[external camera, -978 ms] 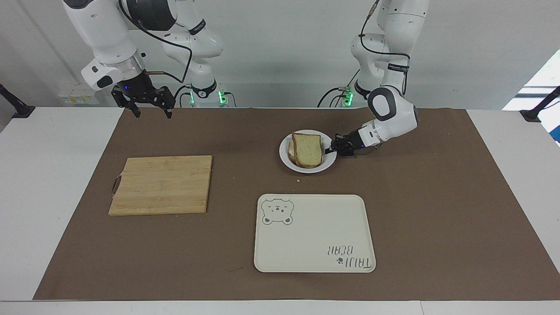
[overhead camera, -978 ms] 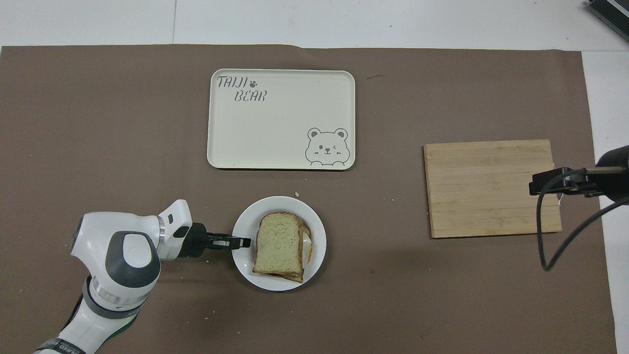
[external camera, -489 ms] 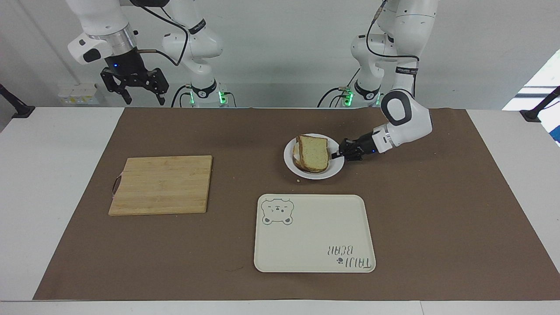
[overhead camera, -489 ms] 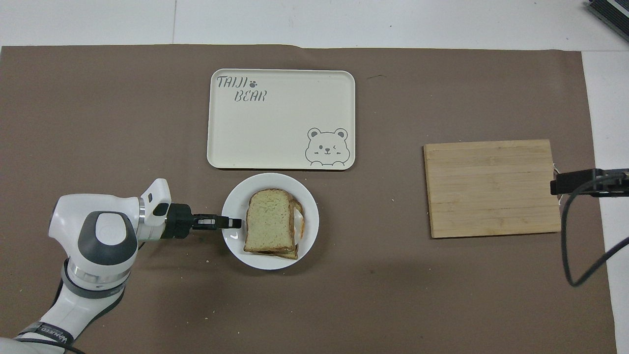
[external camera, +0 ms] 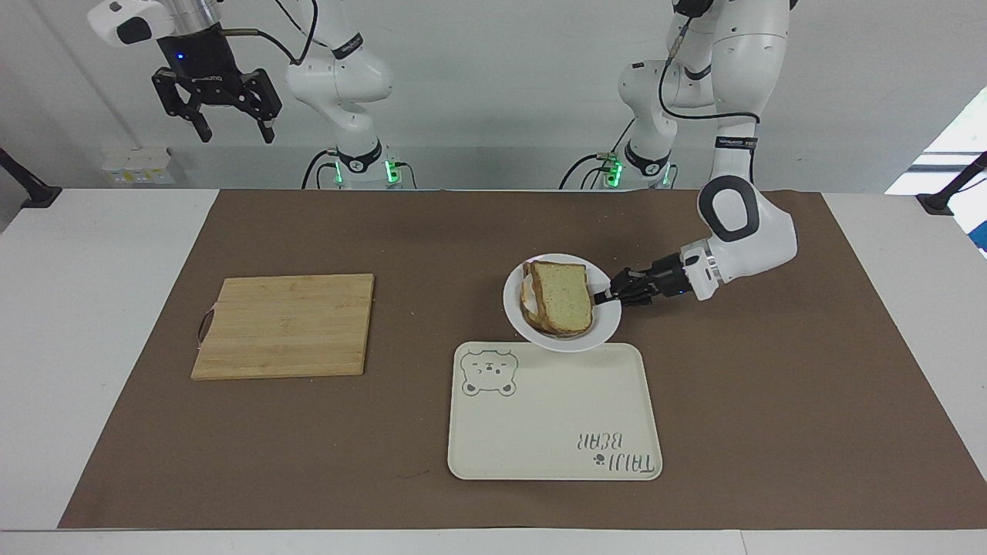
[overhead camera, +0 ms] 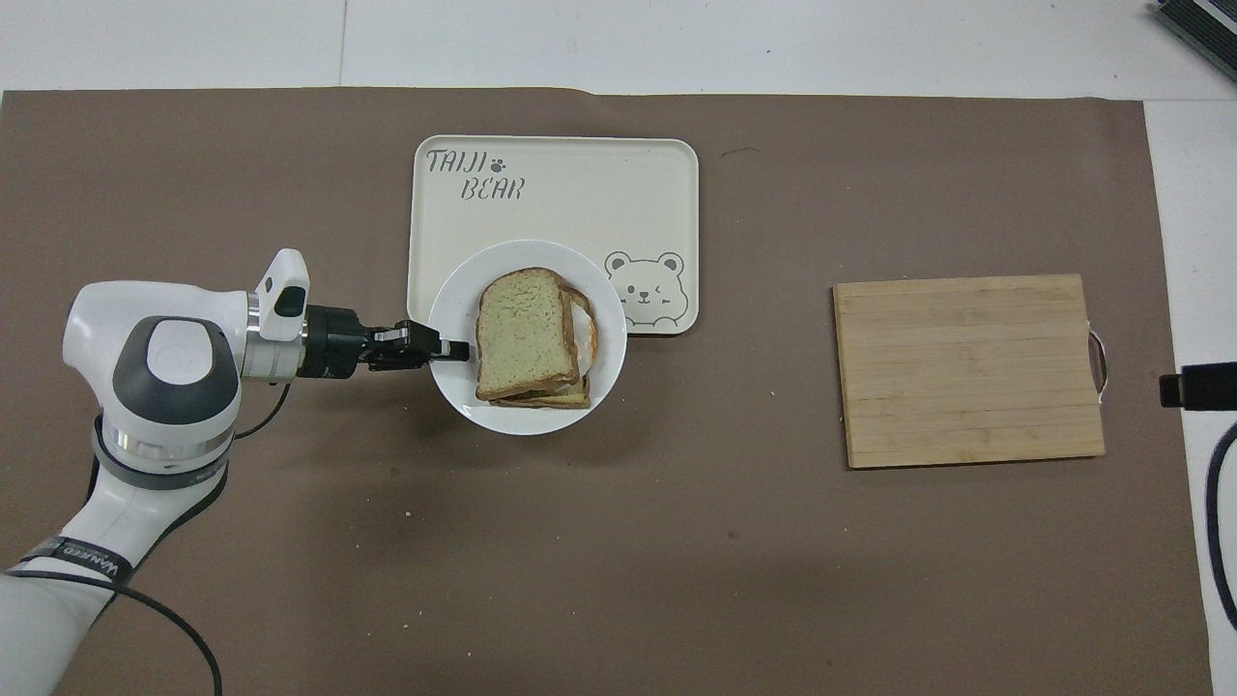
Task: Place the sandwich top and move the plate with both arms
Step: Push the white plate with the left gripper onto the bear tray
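The sandwich top (external camera: 564, 297) lies on the stacked sandwich on the white plate (external camera: 570, 344). A bit of fried egg shows under it. My left gripper (external camera: 605, 297) is shut on the plate's rim at the left arm's end and holds the plate, slightly tilted, in the air over the tray's edge nearest the robots. In the overhead view, the left gripper (overhead camera: 454, 350) grips the plate (overhead camera: 522, 420) beside the sandwich top (overhead camera: 522, 333). My right gripper (external camera: 229, 127) is open and empty, raised high above the right arm's end of the table.
The cream bear tray (external camera: 555, 416) lies on the brown mat, also in the overhead view (overhead camera: 551, 193). A wooden cutting board (external camera: 284, 325) lies toward the right arm's end, also in the overhead view (overhead camera: 966, 369). Small crumbs dot the mat.
My left gripper has carried the plate with the sandwich away from the robots, from the mat to over the tray's near edge. My right gripper has risen and drawn back toward its end.
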`<action>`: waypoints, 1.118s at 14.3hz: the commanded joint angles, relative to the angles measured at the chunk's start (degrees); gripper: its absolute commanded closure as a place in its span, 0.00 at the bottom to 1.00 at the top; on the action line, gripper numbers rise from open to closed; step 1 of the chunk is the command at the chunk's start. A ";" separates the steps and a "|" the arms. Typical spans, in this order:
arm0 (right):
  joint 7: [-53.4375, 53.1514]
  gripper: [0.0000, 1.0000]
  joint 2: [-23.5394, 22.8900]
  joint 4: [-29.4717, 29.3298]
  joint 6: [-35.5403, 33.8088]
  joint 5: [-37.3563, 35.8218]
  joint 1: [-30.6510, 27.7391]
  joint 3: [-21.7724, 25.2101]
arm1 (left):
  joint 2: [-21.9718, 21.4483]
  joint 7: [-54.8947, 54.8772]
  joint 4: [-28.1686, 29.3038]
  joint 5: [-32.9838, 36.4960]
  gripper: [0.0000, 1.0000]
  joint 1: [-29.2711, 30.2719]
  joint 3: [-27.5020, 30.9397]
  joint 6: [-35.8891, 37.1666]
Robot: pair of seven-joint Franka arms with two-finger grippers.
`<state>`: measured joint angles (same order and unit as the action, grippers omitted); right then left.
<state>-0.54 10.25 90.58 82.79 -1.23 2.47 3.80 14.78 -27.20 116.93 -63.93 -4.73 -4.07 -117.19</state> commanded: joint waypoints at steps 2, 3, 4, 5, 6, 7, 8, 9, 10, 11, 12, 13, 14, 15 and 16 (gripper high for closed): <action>0.72 0.00 -2.96 -1.64 0.43 0.34 -1.24 -0.11 | 7.19 6.37 -12.14 3.20 1.00 0.69 -0.94 2.14; -0.94 0.00 -3.05 -0.42 3.14 0.26 -0.98 -0.11 | 8.07 6.46 -13.47 3.28 1.00 0.77 -0.85 2.49; -1.39 0.00 -2.70 0.72 3.60 0.26 -0.89 -0.11 | 9.99 6.37 -15.31 3.46 1.00 0.95 -0.85 2.49; -1.39 0.00 -2.43 1.08 3.60 0.26 -0.89 -0.20 | 11.92 6.37 -17.41 3.55 1.00 0.86 -0.85 2.06; -1.39 0.00 -2.34 1.35 3.34 0.26 -0.89 -0.20 | 14.12 6.46 -20.05 3.55 1.00 0.51 -0.85 1.18; -1.05 0.00 -2.17 1.44 2.73 0.26 -0.97 -0.20 | 15.97 6.46 -22.16 3.64 1.00 0.34 -0.85 0.83; -0.87 0.00 -2.17 1.35 2.55 0.52 -0.97 -0.20 | 16.86 6.55 -23.57 3.99 1.00 0.33 -0.76 0.74; -0.95 0.00 -2.17 1.35 2.72 0.44 -0.54 -0.20 | 18.43 6.46 -24.63 5.38 1.00 0.42 -0.85 0.39; -1.04 0.00 -2.17 1.17 2.64 0.44 -0.45 -0.55 | 19.66 6.37 -25.77 6.00 1.00 0.51 -0.94 -0.49; -1.39 0.00 -2.25 1.09 2.64 0.44 -0.45 -0.64 | 21.24 6.46 -27.26 5.84 1.00 -0.01 -0.85 -1.45; -1.31 0.00 -2.34 1.09 2.81 0.44 -0.45 -0.73 | 22.13 7.16 -28.76 5.75 1.00 -0.71 -0.85 -2.68; -1.22 0.00 -2.34 1.17 2.90 0.44 -0.45 -0.73 | 22.57 8.03 -29.21 6.01 1.00 -0.98 -0.85 -3.13; -0.96 0.00 -2.08 1.43 2.55 0.52 -0.45 -0.73 | 22.84 8.13 -29.74 6.18 1.00 -1.59 -0.76 -3.39; -0.96 0.00 -2.08 1.44 2.29 0.52 -0.36 -0.73 | 23.10 8.04 -29.74 6.19 1.00 -2.38 -0.76 -4.44; -0.96 0.00 -2.08 1.35 2.02 0.44 -0.36 -0.73 | 23.63 8.04 -29.65 6.19 1.00 -3.00 -0.76 -6.19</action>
<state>-0.92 7.13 90.93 85.27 -1.14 2.14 3.24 37.02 -20.93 89.39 -58.59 -6.04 -5.00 -120.94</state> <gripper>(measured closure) 0.000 0.938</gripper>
